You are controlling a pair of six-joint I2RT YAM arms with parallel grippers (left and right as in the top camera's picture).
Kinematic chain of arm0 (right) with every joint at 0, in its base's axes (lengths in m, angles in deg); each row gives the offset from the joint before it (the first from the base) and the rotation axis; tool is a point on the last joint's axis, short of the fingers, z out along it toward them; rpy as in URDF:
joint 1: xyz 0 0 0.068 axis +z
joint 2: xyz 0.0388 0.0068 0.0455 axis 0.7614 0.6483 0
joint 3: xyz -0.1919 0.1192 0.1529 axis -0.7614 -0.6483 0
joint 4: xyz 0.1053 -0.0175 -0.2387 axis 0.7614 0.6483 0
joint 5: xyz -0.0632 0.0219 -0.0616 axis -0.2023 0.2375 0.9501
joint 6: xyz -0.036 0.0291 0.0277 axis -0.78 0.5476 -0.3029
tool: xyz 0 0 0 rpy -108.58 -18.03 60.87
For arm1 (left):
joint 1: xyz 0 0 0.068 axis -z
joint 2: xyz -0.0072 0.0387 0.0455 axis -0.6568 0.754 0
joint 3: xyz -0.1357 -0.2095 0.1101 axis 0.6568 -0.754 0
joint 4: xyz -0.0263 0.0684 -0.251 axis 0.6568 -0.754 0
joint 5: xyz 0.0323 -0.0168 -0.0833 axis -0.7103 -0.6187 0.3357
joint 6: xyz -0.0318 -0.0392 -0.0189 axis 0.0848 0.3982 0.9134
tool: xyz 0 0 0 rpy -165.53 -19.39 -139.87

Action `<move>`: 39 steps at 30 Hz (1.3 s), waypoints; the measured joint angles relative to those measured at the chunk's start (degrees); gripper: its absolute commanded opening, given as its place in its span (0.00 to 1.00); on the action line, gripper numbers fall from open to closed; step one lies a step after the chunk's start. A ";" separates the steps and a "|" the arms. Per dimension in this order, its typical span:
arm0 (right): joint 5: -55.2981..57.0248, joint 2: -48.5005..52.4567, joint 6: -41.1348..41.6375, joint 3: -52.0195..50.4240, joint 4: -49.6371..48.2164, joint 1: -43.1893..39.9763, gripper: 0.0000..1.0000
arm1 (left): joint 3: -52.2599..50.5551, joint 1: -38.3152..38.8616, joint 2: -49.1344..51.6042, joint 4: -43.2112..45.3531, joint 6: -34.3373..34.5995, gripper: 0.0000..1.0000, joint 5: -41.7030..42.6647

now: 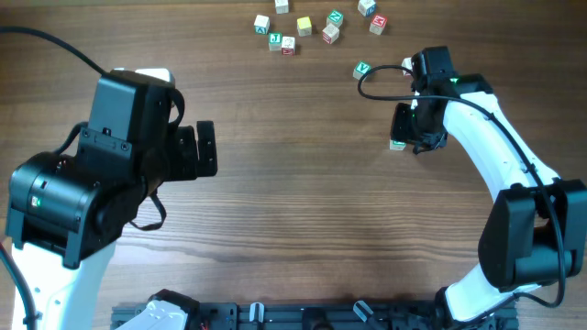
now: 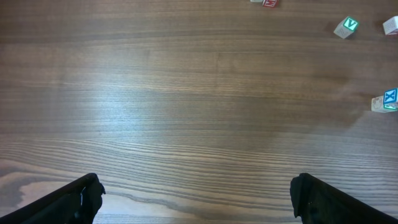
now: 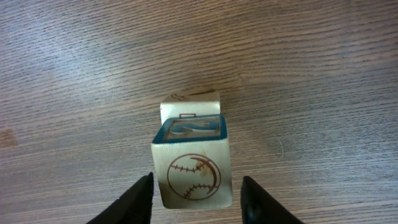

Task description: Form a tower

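The tower [image 3: 193, 165] is two small wooden cubes stacked on the table. Its top cube has a blue-framed top face and a brown baseball drawing on the side facing me. The lower cube [image 3: 189, 102] is pale and peeks out behind it. My right gripper [image 3: 196, 180] straddles the top cube with its jaws open, and a gap of bare table shows on each side. In the overhead view the right gripper [image 1: 402, 128] hangs over the tower [image 1: 397, 144]. The tower [image 2: 387, 101] also shows at the right edge of the left wrist view. My left gripper [image 2: 196, 193] is wide open over bare table, far to the left.
Several loose letter cubes [image 1: 303, 26] lie scattered along the table's far edge. A green V cube [image 1: 362, 69] sits just behind and left of the right gripper, and the same V cube [image 2: 346, 26] shows in the left wrist view. The right arm's black cable [image 1: 385, 78] loops nearby.
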 measured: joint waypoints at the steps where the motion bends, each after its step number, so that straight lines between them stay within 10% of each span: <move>1: 0.02 0.02 0.02 0.00 0.00 0.00 0.57 | 0.00 0.00 0.00 0.00 0.00 1.00 0.00; 5: 0.07 0.02 0.09 0.00 -0.02 0.00 1.00 | 0.00 0.00 0.00 0.00 0.02 1.00 0.00; 13: 0.04 0.39 2.21 2.40 8.17 0.00 1.00 | 0.00 0.00 0.00 0.04 0.02 1.00 0.00; 19: -0.98 0.50 22.75 13.70 24.85 -0.02 1.00 | 0.00 0.00 0.00 -0.04 0.02 1.00 0.00; 39: -4.44 7.37 66.03 11.37 9.20 0.00 1.00 | 0.00 0.00 0.00 0.00 0.02 1.00 0.00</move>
